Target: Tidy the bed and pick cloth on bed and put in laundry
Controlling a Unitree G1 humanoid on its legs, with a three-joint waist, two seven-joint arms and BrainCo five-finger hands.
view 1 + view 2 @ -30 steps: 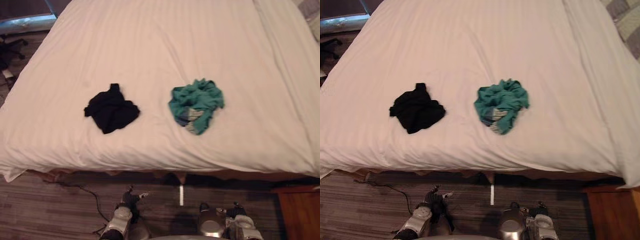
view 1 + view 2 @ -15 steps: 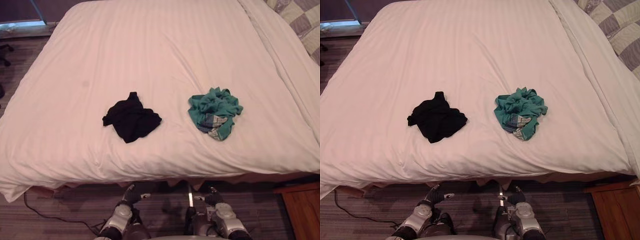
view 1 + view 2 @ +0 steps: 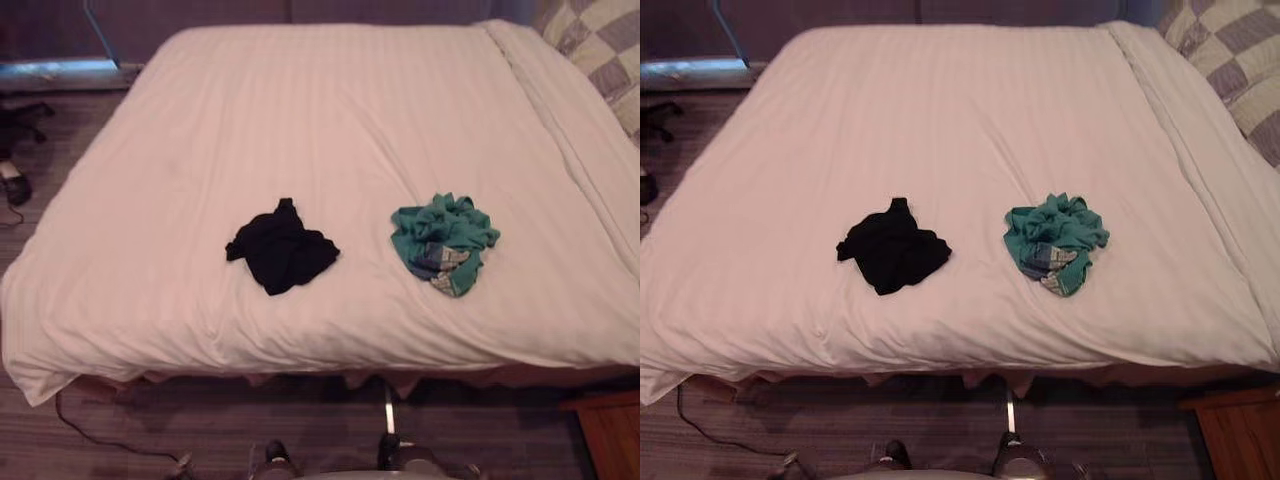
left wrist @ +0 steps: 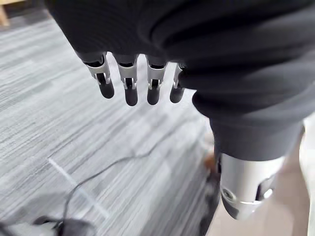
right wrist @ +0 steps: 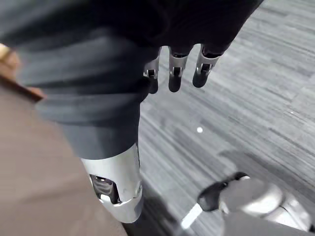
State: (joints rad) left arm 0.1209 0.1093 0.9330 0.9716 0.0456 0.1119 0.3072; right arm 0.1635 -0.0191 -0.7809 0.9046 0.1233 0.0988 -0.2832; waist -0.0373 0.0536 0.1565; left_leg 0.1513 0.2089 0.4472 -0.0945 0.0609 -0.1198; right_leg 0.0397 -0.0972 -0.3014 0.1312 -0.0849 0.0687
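Here, a crumpled black cloth (image 3: pixel 282 246) and bunched teal cloth (image 3: pixel 443 241) lie apart on the pale striped bed (image 3: pixel 330 120); the left hand (image 4: pixel 127 81) and right hand (image 5: pixel 175 73) hang relaxed, empty.

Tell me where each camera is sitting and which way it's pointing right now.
Left eye view: on the head, looking down at the bed holding a black cloth and a teal cloth.
Right eye view: beside it, same aim; both share those cloths.
Left wrist view: on the left wrist, facing grey floor past the open left robot hand.
Right wrist view: likewise, floor past the open right robot hand.
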